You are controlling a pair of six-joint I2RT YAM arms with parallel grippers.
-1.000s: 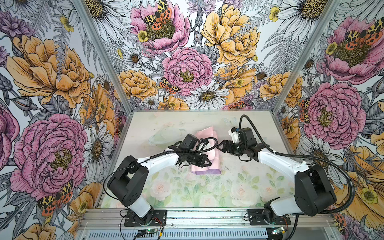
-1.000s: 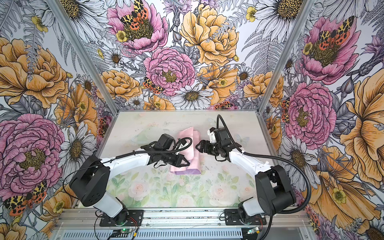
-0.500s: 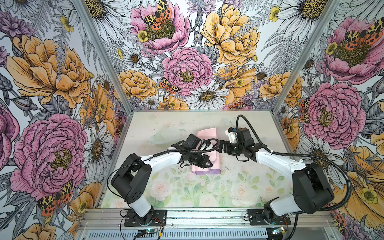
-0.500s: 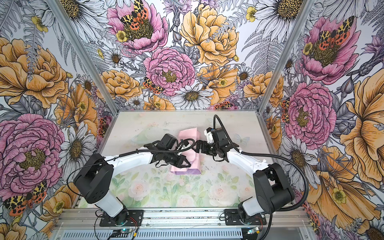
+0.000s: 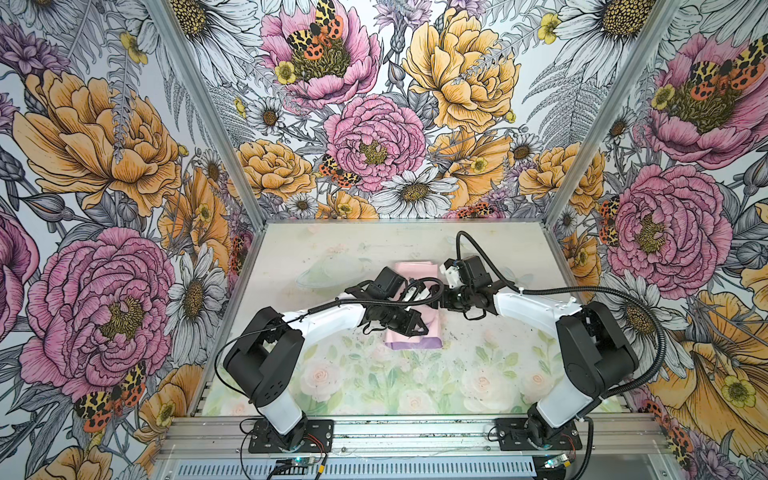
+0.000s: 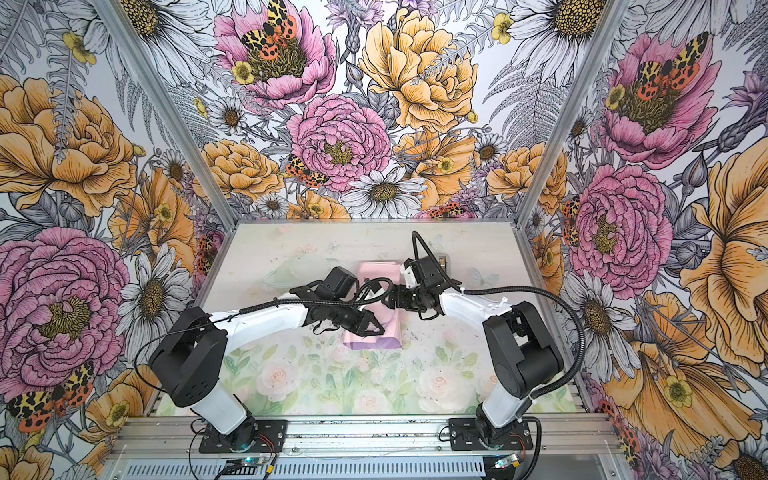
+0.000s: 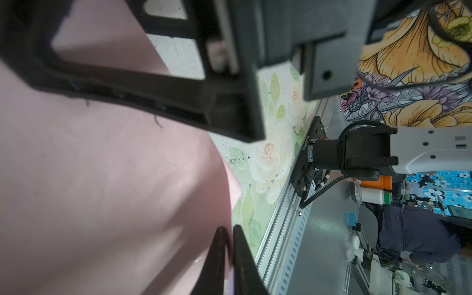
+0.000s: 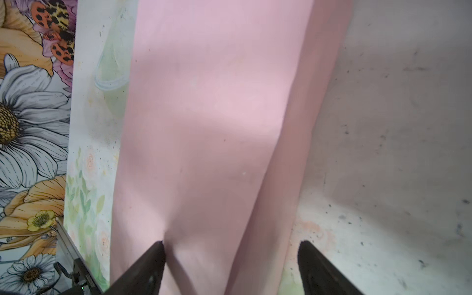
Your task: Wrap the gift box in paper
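The paper [image 5: 415, 270] lies folded near the table's middle, pink face up, with a lilac strip [image 5: 415, 343] along its near edge; it shows in both top views [image 6: 376, 271]. The gift box is hidden. My left gripper [image 5: 419, 329] [image 6: 375, 329] is low over the paper's near part. In the left wrist view its jaws [image 7: 229, 231] stand a thin slit apart, with the paper's edge [image 7: 102, 178] in the slit. My right gripper [image 5: 436, 300] [image 6: 392, 297] reaches in from the right. It is open wide [image 8: 231, 245] and straddles a raised fold of the paper [image 8: 204, 127].
A pale translucent round shape [image 5: 332, 272] lies left of the paper. Floral walls close the table on three sides, and an aluminium rail [image 5: 395, 432] with both arm bases runs along the front. The left arm's black cable [image 5: 432, 286] loops between the two grippers.
My right gripper has moved left, from beside the paper to over its right edge. The left gripper stayed on the paper's near part and its jaws have parted slightly.
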